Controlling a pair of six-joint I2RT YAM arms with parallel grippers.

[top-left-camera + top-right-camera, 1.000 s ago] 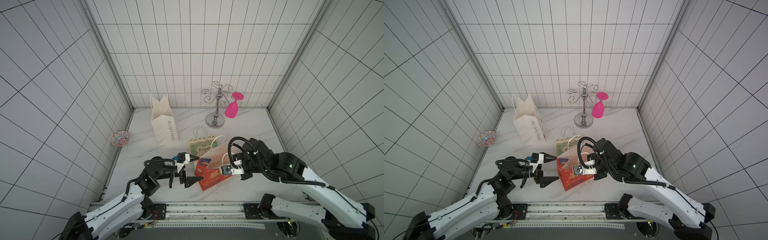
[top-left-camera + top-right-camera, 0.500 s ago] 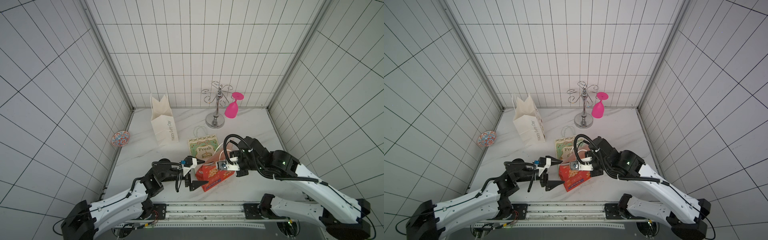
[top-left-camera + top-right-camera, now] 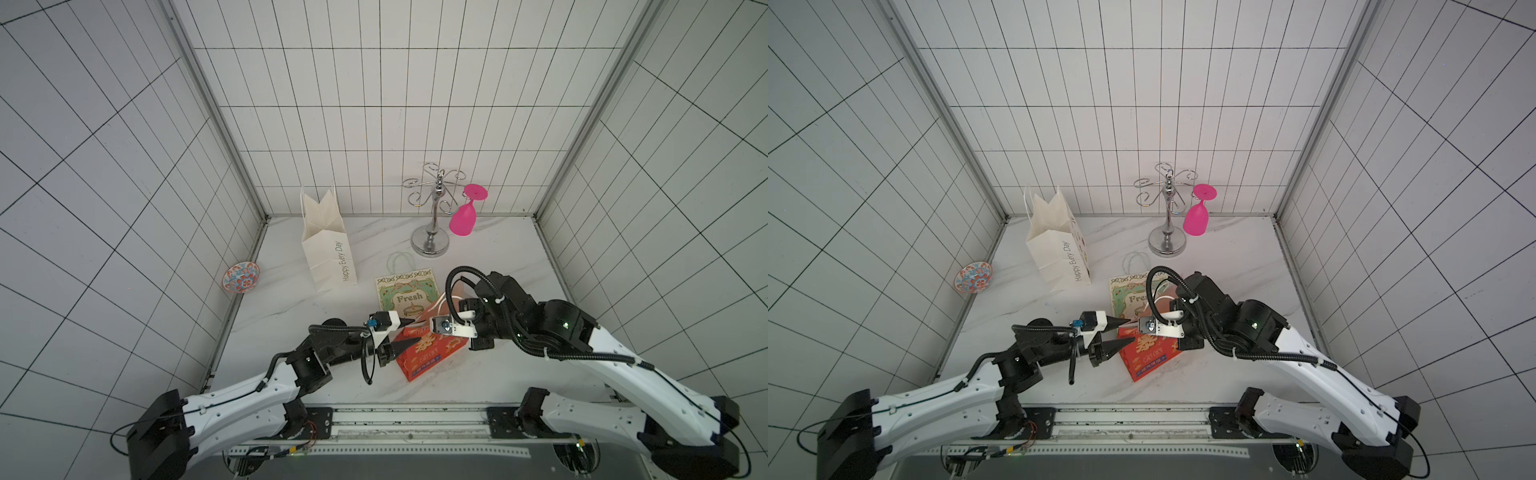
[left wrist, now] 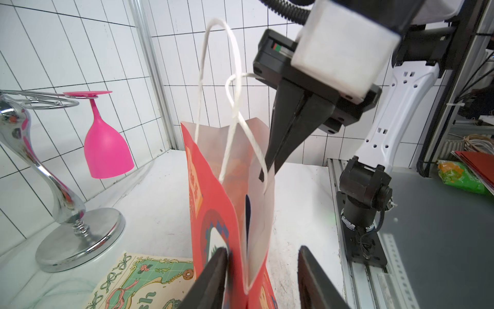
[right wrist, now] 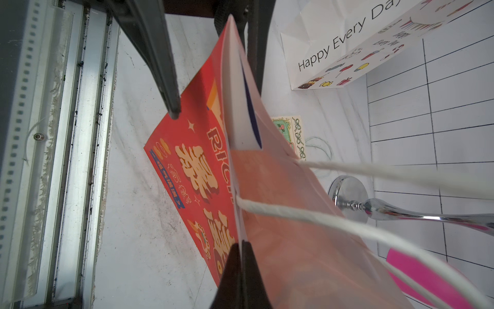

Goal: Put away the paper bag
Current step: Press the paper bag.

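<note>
The red paper bag (image 3: 428, 353) with white cord handles leans up from the marble table near the front, seen in both top views (image 3: 1148, 353). My right gripper (image 5: 242, 246) is shut on the bag's top edge beside a handle, and in the left wrist view its fingers (image 4: 278, 149) pinch that rim. My left gripper (image 3: 417, 330) straddles the bag's side edge (image 4: 213, 208). Its jaws stand apart: one finger (image 4: 216, 264) touches the red face and the other (image 4: 307, 264) is clear of the paper.
A white "Happy Every Day" bag (image 3: 328, 249) stands at the back left. A flat green "Fresh" bag (image 3: 405, 291) lies behind the red one. A chrome stand (image 3: 432, 241) with a hanging pink glass (image 3: 463, 220) is at the back. A patterned bowl (image 3: 241, 277) leans against the left wall.
My left gripper has moved up to the red bag and its jaws have narrowed around the bag's edge. My right gripper has shifted the bag's top a little back and left.
</note>
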